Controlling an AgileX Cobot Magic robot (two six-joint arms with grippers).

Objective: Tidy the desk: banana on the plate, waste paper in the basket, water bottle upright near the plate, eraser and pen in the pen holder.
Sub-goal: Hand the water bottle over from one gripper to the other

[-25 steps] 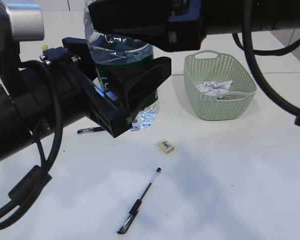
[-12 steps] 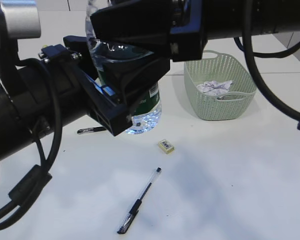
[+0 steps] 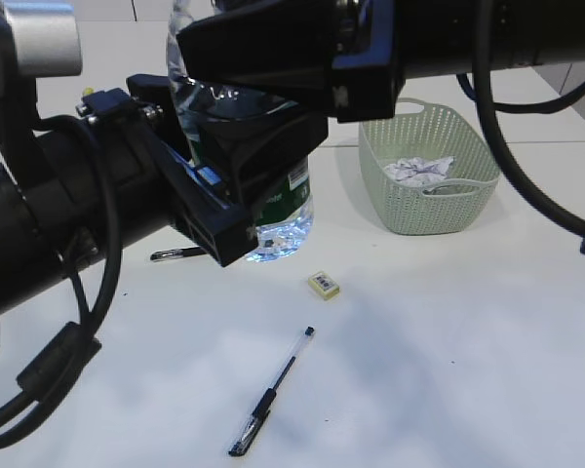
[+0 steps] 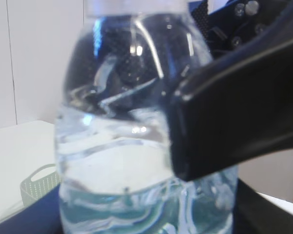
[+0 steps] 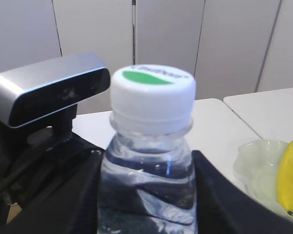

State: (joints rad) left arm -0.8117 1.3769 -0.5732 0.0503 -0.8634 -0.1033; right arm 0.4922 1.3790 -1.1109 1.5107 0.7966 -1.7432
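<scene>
Exterior view shows the water bottle (image 3: 273, 185) standing upright, its long axis vertical, with its base well above the counter (image 3: 448, 351). Both arms crowd it: the right gripper (image 3: 273, 58) reaches across from the right and its jaws hold the bottle high on the shoulder, while the left gripper (image 3: 239, 190) sits lower, at the green label, with a jaw on either side of the body. Whether the left jaws press the bottle or only flank it cannot be told from these pictures. The coming move appears to turn on the right gripper opening and leaving the bottle to the left gripper.

The right wrist view alone shows the white cap and, at its right edge, the banana (image 5: 289, 170) lying on the plate (image 5: 256, 168), just beside the bottle; the exterior view hides both behind the arms. The left wrist view shows one dark jaw lying against the clear wall. Only the exterior view shows the paper (image 3: 419, 171) in the basket (image 3: 429, 210), and the eraser (image 3: 324, 284) and pen (image 3: 271, 392) lying loose toward the near edge.
</scene>
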